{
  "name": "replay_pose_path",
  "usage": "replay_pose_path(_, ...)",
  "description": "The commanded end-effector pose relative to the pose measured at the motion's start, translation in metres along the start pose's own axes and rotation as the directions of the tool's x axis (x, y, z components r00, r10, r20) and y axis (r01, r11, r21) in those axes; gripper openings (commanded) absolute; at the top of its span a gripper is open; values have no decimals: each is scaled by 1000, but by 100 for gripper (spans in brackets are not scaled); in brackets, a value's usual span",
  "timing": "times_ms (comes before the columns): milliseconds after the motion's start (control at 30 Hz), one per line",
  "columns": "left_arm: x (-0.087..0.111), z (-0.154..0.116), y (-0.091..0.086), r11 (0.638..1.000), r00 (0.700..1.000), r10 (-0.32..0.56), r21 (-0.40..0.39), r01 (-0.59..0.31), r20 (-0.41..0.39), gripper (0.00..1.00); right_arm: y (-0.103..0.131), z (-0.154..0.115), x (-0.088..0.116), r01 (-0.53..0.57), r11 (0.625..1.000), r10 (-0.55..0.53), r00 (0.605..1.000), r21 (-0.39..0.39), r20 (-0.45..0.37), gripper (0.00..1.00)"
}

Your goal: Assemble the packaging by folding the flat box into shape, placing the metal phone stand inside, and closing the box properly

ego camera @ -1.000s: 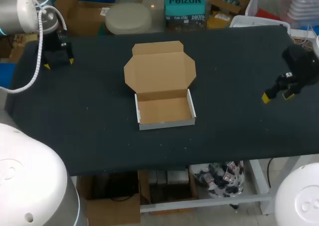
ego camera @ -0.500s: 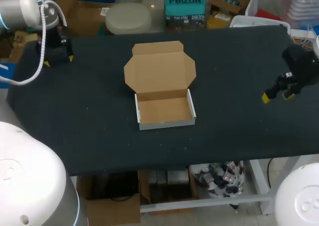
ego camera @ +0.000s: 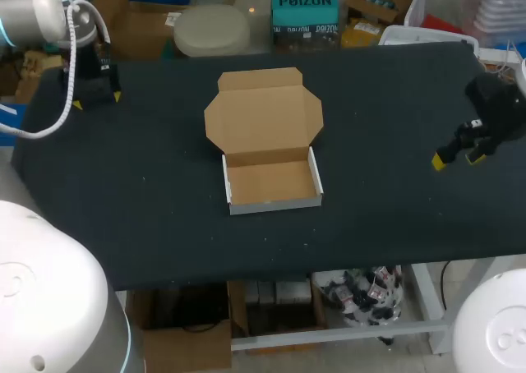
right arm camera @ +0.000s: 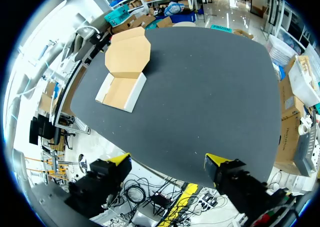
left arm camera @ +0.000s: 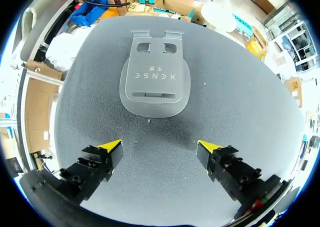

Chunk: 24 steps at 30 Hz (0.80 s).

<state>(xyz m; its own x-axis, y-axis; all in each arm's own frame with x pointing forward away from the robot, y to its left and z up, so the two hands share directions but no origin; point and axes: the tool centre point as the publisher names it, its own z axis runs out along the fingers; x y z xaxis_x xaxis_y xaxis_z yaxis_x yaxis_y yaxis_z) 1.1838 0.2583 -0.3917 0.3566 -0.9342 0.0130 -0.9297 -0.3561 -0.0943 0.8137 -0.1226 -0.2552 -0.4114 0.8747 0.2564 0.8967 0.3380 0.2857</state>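
Head view, step: the box point(ego camera: 269, 147) is judged already folded into a tray, its lid laid open toward the far side. Loading is taken as the step in hand.
Head view, box: brown corrugated card inside, white outer walls, shallow and rectangular. It is set at the middle of the dark matte table point(ego camera: 148, 217).
Head view, left gripper point(ego camera: 97, 102): held over the far left corner. Nothing is made out beneath it here.
Head view, right gripper point(ego camera: 458, 158): held at the right edge, well apart from the box, fingers spread, nothing between.
Left wrist view, metal phone stand point(left arm camera: 155, 82): laid flat on the table just ahead of the left gripper point(left arm camera: 160, 148). It is a rounded plate of grey matte metal, with two cut-outs and hinge tabs at its far end.
Left wrist view, claw: spread wide, nothing held.
Left wrist view, next move: a descent and a pinch across the thin plate is called for. The hinge end is judged the easier purchase.
Right wrist view, right gripper point(right arm camera: 167, 163): spread, empty. The box point(right arm camera: 124, 72) is seen well ahead across the table.
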Motion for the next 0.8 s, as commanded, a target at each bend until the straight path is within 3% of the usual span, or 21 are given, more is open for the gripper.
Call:
replay_pose_path(33,1,0,-4,1000,1000,0,-12,0,6,100,1,-1,0,-1,1000,1,1000,5,0,100)
replay_pose_path(800,-3,2,-21,1000,1000,16,-2,-16,3,100,1,-1,0,-1,1000,1,1000,5,0,100)
